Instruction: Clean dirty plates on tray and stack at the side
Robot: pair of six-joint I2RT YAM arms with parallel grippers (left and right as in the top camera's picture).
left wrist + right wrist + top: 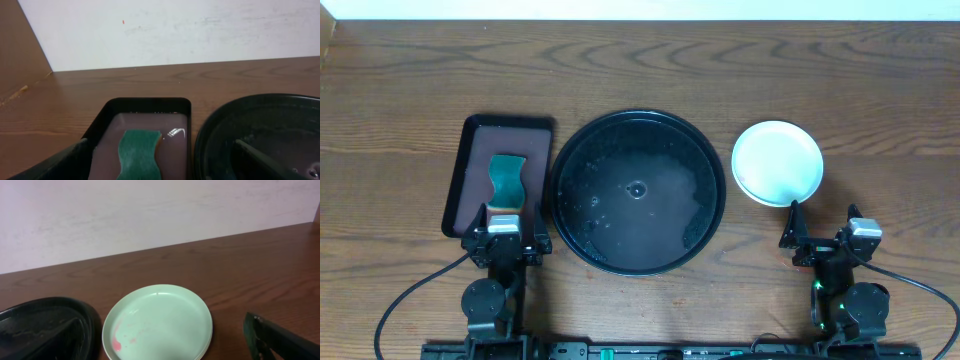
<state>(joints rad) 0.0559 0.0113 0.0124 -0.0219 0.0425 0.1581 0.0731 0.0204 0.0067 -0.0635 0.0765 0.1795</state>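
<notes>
Robot lab, wood table (640,70), blank wall (175,30)

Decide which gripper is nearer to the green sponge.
Left. The left gripper hangs open at the near end of the green sponge, over the brown rectangular tray. The right gripper sits to the right of the round black tray, just in front of the mint plate.

A dark brown, wood-grained table (880,90) fills the scene. Along the table's far edge rises a plain white wall (200,30) (faintly scuffed), under soft, even light.
</notes>
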